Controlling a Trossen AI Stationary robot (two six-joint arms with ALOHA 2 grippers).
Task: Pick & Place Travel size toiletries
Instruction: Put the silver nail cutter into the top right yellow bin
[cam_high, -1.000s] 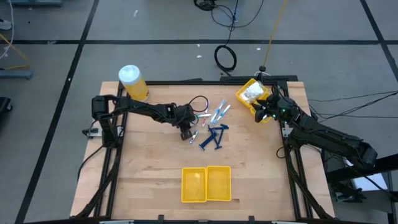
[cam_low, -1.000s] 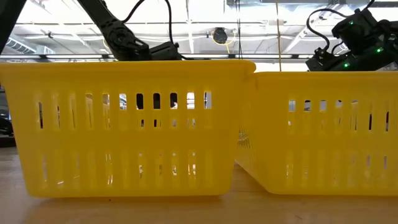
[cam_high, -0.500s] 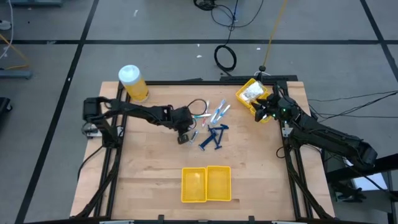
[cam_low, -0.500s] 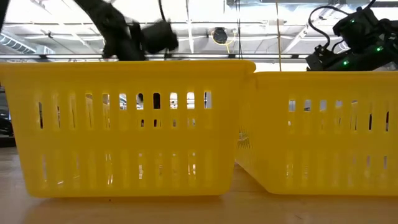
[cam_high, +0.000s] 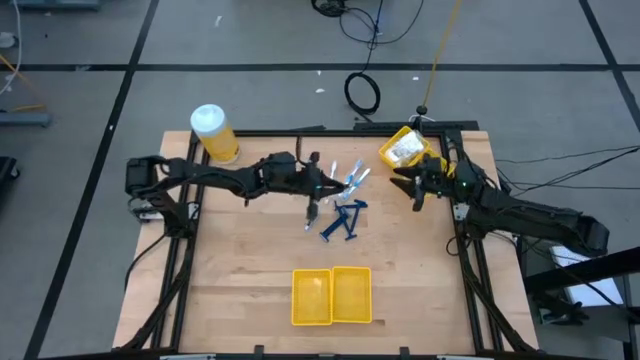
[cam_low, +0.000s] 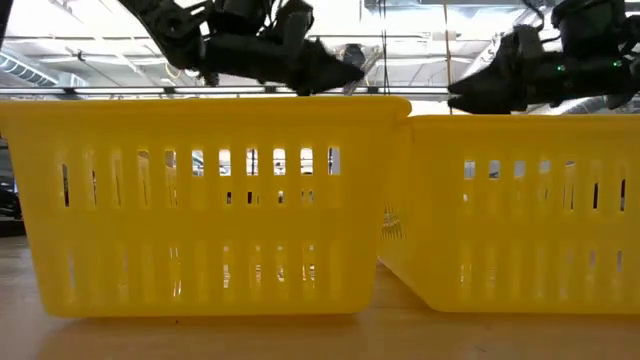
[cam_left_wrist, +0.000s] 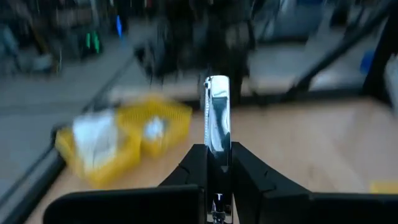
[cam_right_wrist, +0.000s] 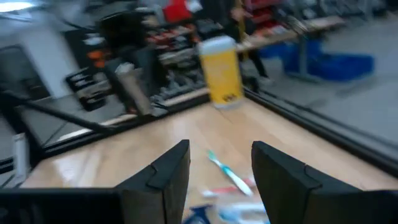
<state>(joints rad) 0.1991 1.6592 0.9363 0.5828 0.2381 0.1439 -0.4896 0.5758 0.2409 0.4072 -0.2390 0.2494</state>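
My left gripper (cam_high: 322, 187) is raised above the table's middle, pointing level toward the right edge. It is shut on a small silvery piece (cam_left_wrist: 216, 112). Just beyond it, thin white and light-blue sticks (cam_high: 348, 180) and dark blue razors (cam_high: 343, 222) lie flat on the wood. My right gripper (cam_high: 400, 182) hovers open at the far right, pointing toward the pile with nothing between its fingers (cam_right_wrist: 168, 171). The low view shows both grippers (cam_low: 340, 72) (cam_low: 460, 98) above the bin rims. My left gripper pinches one end of the silvery piece (cam_left_wrist: 216, 148) between its two fingers. The fingers come level from the table's left and lie across the upright piece. The rest of the piece sticks up above the fingers, lifted clear of the table.
A yellow two-compartment bin (cam_high: 332, 296) stands at the near edge, filling the low view (cam_low: 200, 200). A second yellow bin (cam_high: 405, 150) with white packets sits at the far right corner. A big yellow jar (cam_high: 213, 133) stands far left. Bare wood lies between pile and near bin.
My left gripper has risen from the table beside the pile and tipped from pointing down to level, carrying the silvery piece up and a little toward the right edge. My right gripper has swung to point toward the pile and risen a little.
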